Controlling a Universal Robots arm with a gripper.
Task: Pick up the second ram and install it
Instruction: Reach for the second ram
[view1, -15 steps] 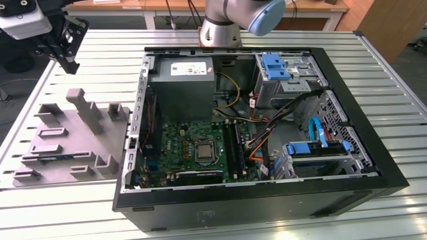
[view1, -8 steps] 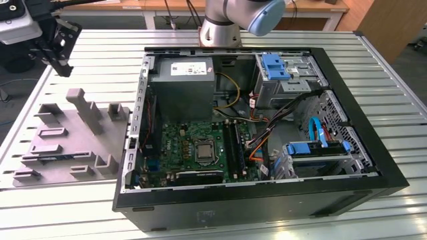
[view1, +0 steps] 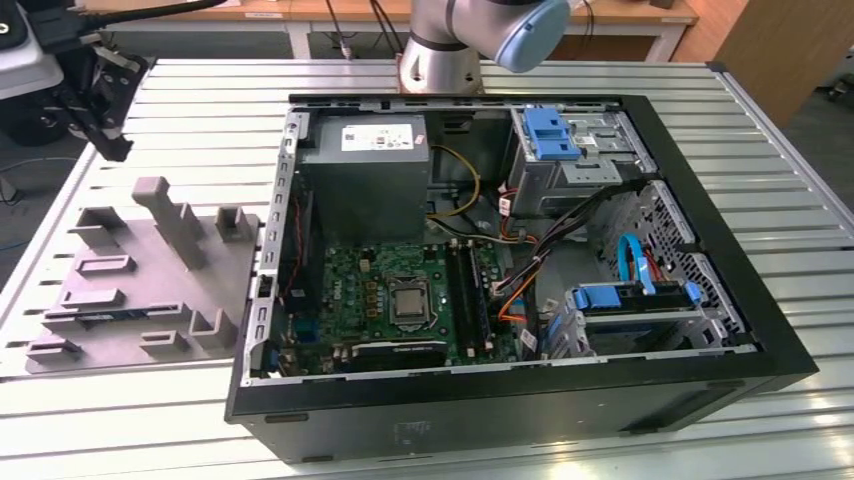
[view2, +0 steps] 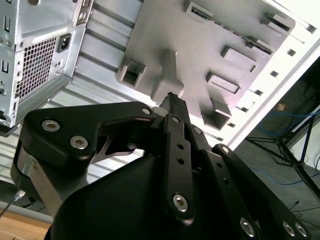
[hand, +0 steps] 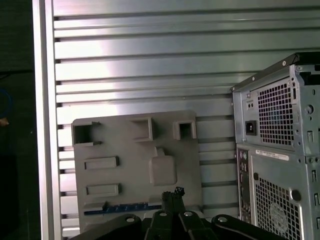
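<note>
The second ram (hand: 122, 207) is a thin blue stick lying in a long groove of the grey fixture block (hand: 130, 165); in the exterior view the ram (view1: 104, 314) sits near the block's front left. My gripper (hand: 173, 193) hangs above the fixture, well apart from the ram, with its fingers pressed together and nothing between them. In the exterior view my gripper (view1: 116, 148) is at the far left, above the back end of the fixture (view1: 147, 280). The second wrist view shows the shut gripper (view2: 172, 98) over the fixture's upright post (view2: 167, 75).
An open computer case (view1: 747, 330) lies on the slatted metal table (view1: 200, 110), right of the fixture in the exterior view. Its motherboard (view1: 360, 290) carries long black memory slots (view1: 467, 290). The power supply (view1: 363, 175), drive cages (view1: 574, 140) and cables (view1: 534, 260) crowd the case.
</note>
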